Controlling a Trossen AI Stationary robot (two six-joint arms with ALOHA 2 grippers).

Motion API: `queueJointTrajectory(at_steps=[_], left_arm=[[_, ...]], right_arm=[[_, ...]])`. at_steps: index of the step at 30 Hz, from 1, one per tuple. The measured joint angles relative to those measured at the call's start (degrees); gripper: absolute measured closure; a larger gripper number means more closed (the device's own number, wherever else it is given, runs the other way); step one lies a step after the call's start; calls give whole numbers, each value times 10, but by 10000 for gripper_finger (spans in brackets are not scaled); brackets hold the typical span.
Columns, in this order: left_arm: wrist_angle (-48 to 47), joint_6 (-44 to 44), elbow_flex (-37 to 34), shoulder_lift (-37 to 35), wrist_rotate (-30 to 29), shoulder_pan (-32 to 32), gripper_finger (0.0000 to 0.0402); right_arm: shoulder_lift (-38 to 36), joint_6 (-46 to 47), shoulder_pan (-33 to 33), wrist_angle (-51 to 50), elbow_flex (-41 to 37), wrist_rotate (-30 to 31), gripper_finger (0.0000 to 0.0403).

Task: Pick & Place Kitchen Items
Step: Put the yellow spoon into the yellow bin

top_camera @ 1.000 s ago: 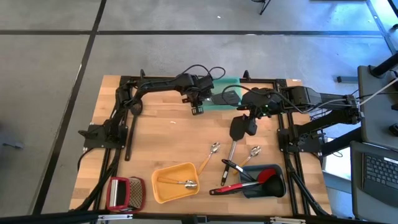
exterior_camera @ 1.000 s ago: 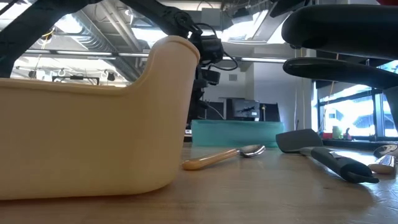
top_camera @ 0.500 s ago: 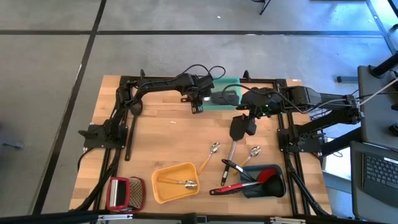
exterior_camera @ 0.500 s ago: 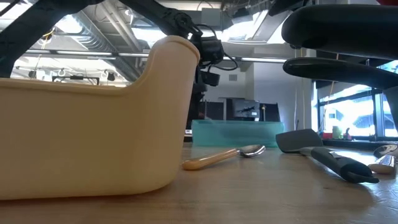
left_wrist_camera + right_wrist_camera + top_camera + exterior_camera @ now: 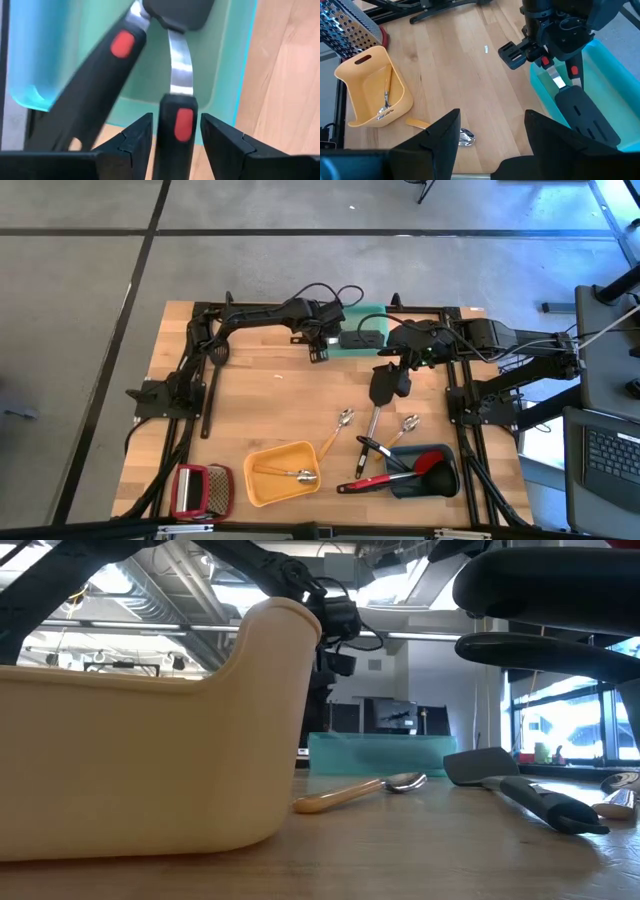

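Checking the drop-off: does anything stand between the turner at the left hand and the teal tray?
Nothing visible does. The turner's head lies in the teal tray, its handle between the open left hand. A second black handle lies beside it.

Left gripper (image 5: 524,51) over teal tray (image 5: 600,75) edge, black turner (image 5: 582,112) inside; yellow tray (image 5: 367,95) holds spoon (image 5: 386,102).

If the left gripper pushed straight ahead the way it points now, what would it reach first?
Probably the black turner: its handle lies between the left gripper fingers, which look open, its blade ahead in the teal tray. Depth is uncertain.
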Motion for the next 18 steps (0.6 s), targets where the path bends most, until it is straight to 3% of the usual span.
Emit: queueJointTrajectory(at_steps=[11,18], left_arm=[[-16,-31,97,-1,13,-6,244],[-32,-80,151,-3,124,-21,248]], right_arm=[[0,6,-2,-47,0,0,178],[0,85,-2,-68,-29,-4,178]])
